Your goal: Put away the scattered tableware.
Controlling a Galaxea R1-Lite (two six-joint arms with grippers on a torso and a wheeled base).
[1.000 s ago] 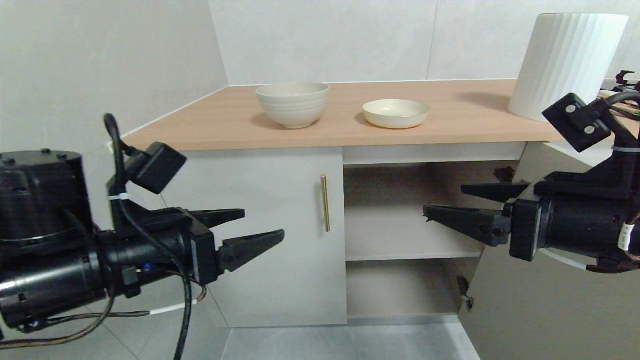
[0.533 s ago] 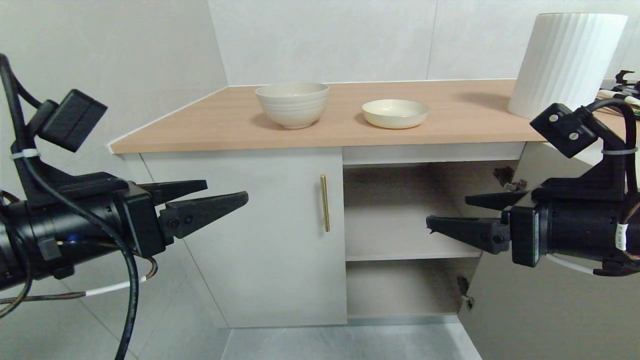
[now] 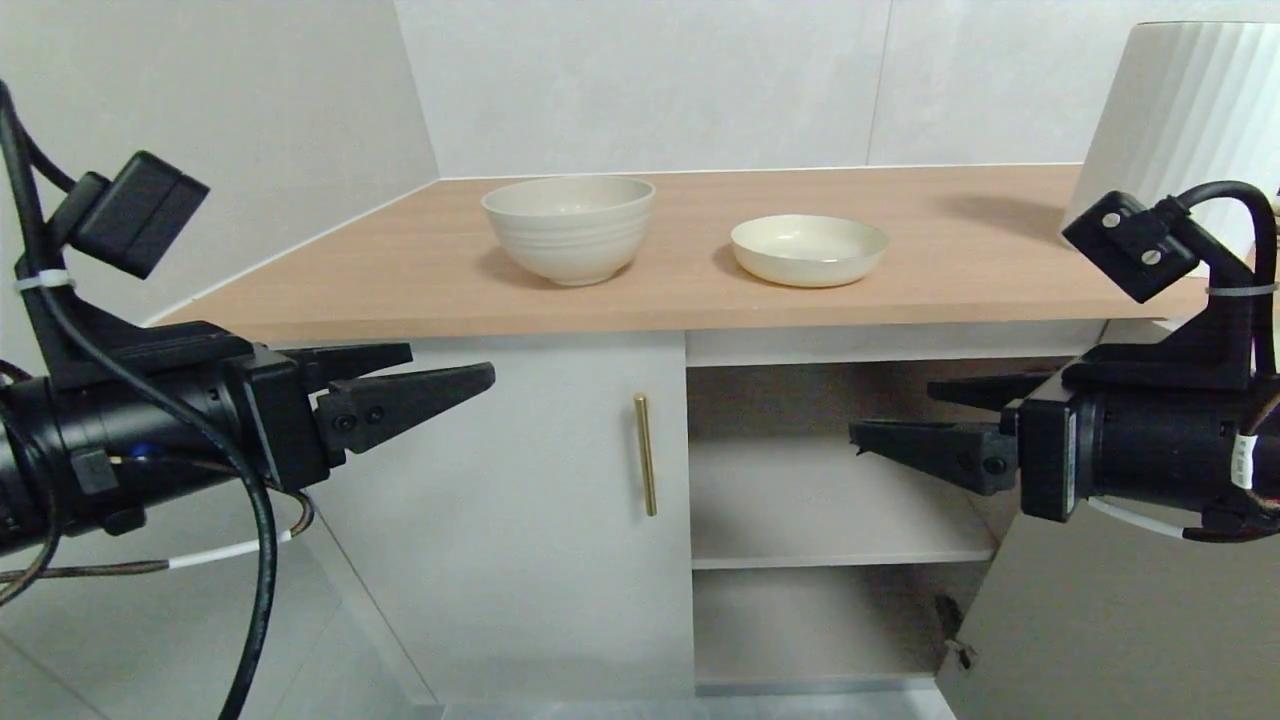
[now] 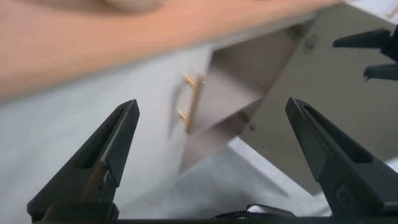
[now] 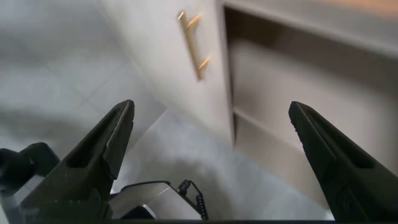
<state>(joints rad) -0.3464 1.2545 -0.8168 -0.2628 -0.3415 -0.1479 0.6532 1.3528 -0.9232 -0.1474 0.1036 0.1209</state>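
Note:
A deep cream bowl point(image 3: 569, 226) and a shallow cream dish point(image 3: 808, 248) sit side by side on the wooden countertop point(image 3: 400, 270). My left gripper point(image 3: 450, 368) hangs open in front of the shut left cabinet door point(image 3: 520, 500), below the counter edge, holding nothing. My right gripper point(image 3: 895, 415) is open and empty in front of the open right compartment, at the level of its upper shelf point(image 3: 830, 500). In the left wrist view the open gripper point(image 4: 211, 130) frames the brass door handle point(image 4: 189, 106). The right wrist view's gripper point(image 5: 211, 134) faces the handle point(image 5: 194, 43) and the open compartment.
A tall ribbed white container point(image 3: 1180, 110) stands at the counter's right end. The right cabinet door point(image 3: 1110, 620) is swung open beneath my right arm. A brass handle point(image 3: 645, 454) runs down the left door. Tiled walls close the corner on the left and behind.
My left arm rose and pulled back to the left, its wrist camera now high. The whole head view has shifted, the counter appearing nearer and lower. My right gripper shifted a little way at nearly the same height.

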